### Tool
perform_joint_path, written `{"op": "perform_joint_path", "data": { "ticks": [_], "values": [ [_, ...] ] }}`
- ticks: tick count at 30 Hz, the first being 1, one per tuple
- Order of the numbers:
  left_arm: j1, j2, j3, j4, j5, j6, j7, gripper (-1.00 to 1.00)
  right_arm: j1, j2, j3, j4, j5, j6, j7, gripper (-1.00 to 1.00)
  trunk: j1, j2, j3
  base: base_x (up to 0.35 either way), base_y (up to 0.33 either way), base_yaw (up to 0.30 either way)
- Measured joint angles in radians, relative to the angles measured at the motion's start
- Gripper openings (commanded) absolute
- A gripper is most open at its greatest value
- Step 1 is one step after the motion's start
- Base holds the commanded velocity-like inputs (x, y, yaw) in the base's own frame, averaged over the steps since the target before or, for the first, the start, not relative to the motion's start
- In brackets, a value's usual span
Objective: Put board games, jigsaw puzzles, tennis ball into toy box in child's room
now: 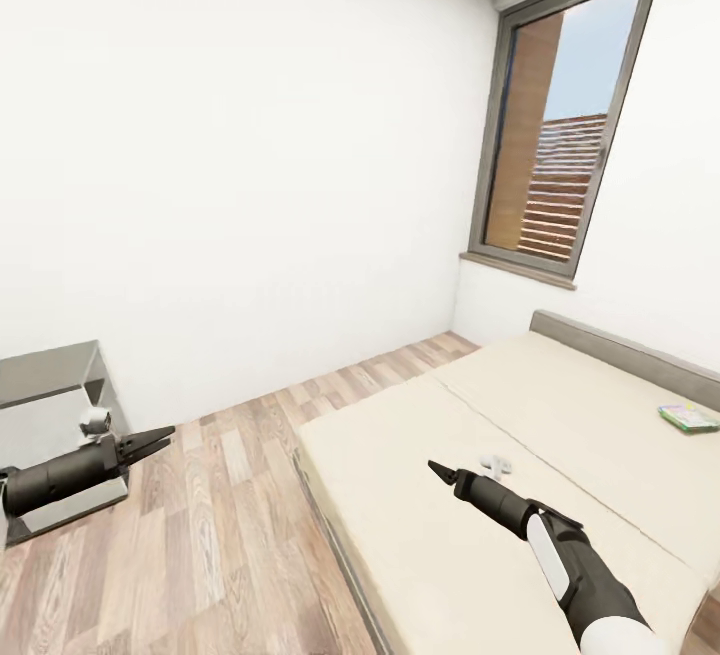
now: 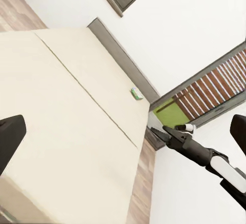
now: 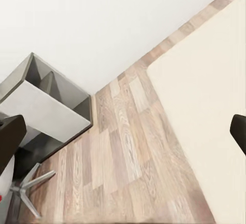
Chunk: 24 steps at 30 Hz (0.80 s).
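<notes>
both jaws spread, empty; one board game (image 1: pixel 688 418) on bed (image 1: pixel 560 455) by headboard (image 1: pixel 620 345), window (image 1: pixel 565 125) above.

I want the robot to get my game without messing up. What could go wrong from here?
1. The board game lies far across the bed, near the grey headboard. The right gripper hangs over the near part, so the reach may fall short.
2. The box lies flat on the soft mattress, so the fingers might push it along instead of grabbing it.
3. The left gripper hangs beside the grey side table and might bump it if the robot turns.
</notes>
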Motion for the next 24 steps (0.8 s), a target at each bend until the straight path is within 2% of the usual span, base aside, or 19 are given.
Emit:
{"op": "perform_joint_path", "data": {
  "ticks": [11, 24],
  "values": [
    [0.0, 0.001, 0.0, 0.0, 0.001, 0.0, 0.0, 1.0, 0.0, 0.0, 0.0, 0.0, -0.001, 0.0, 0.0, 1.0, 0.0, 0.0, 0.0, -0.222, 0.013, 0.282],
    [0.0, 0.0, 0.0, 0.0, 0.001, 0.0, 0.0, 1.0, 0.0, 0.0, 0.0, 0.0, 0.0, 0.0, 0.0, 1.0, 0.0, 0.0, 0.0, -0.029, 0.007, 0.282]
  ]
}}
